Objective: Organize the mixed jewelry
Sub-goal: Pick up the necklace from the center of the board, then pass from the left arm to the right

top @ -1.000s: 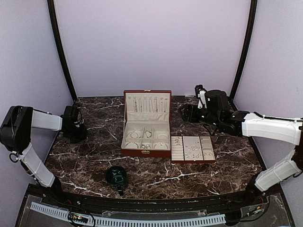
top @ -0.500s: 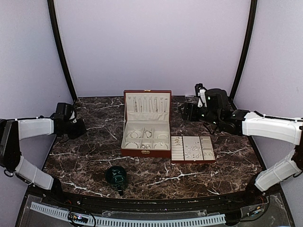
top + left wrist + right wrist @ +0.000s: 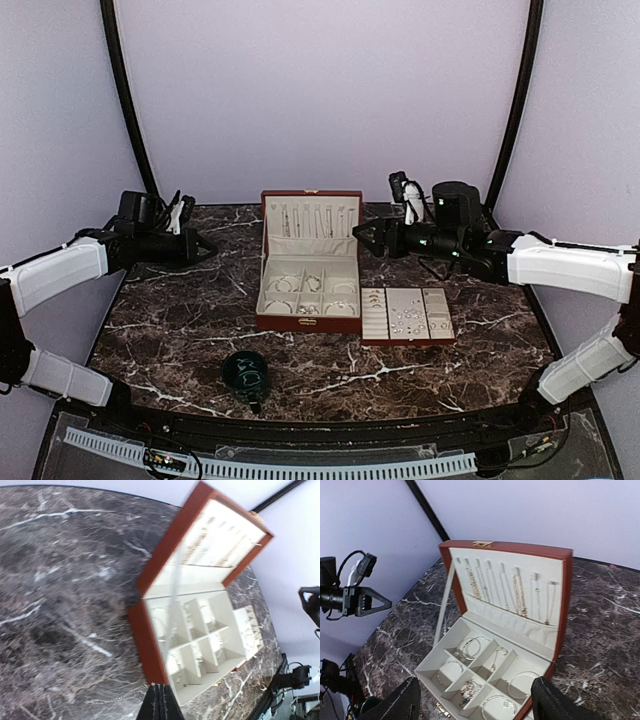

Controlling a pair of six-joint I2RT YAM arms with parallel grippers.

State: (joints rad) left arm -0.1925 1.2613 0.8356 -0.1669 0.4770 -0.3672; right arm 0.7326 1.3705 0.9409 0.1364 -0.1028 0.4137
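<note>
The mixed jewelry [image 3: 305,285] is spread over the cream compartments of the open box [image 3: 308,323] and the tray [image 3: 405,342] just beside it, centred on the surface [image 3: 170,320] seemingly for either arm's reach; the left fingers [image 3: 156,707] are closed on a thin chain, the right fingers [image 3: 552,705] held wide and empty.

No writing, label, brand or number can be read in any of these views. The red jewelry box [image 3: 506,546] has a small gold clasp on its lid edge, and no lettering shows on it. The dark green cup [image 3: 246,371] bears pale marks that may be print or only a pattern; they are too small and blurred to tell. The jewelry [image 3: 471,646] is too tiny to show any stamp.
</note>
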